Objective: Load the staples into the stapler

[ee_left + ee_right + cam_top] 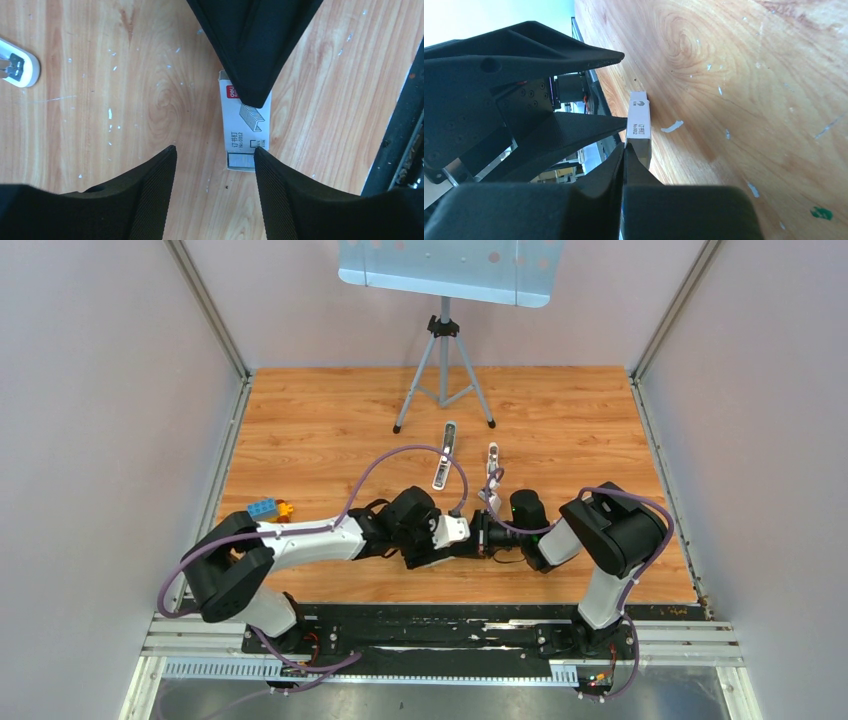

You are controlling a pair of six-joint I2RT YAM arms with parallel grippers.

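Two grippers meet over the near middle of a wood-grain table (560,420), tip to tip. The right gripper (624,150) has its jaws pressed together, and its tips rest against the near end of a small white carton (245,127) lying flat on the boards; whether anything sits between them cannot be told. The left gripper (215,155) faces it from the other side with its fingers parted, one finger ending beside the carton's end and the other off to the side over bare wood. At that end of the carton, between the left fingers, a plain pale panel shows.

Beyond both grippers, toward the far side of the table, the stapler (444,454) lies spread open as a long slim strip, well apart from the carton. Just right of it lies a second slim whitish strip (492,462), too small to make out.

Outward from the left gripper, its arm stretches low and nearly level across the table from its base at the near left corner; the right arm folds sharply at the elbow and reaches inward. Near the left arm's shoulder sit a blue block (262,508) and a small orange piece (285,508). A tripod (443,370) stands at the far edge, carrying a pale blue panel (450,270). Plain grey-lilac walls close in the sides, and the boards are flecked with small white marks.
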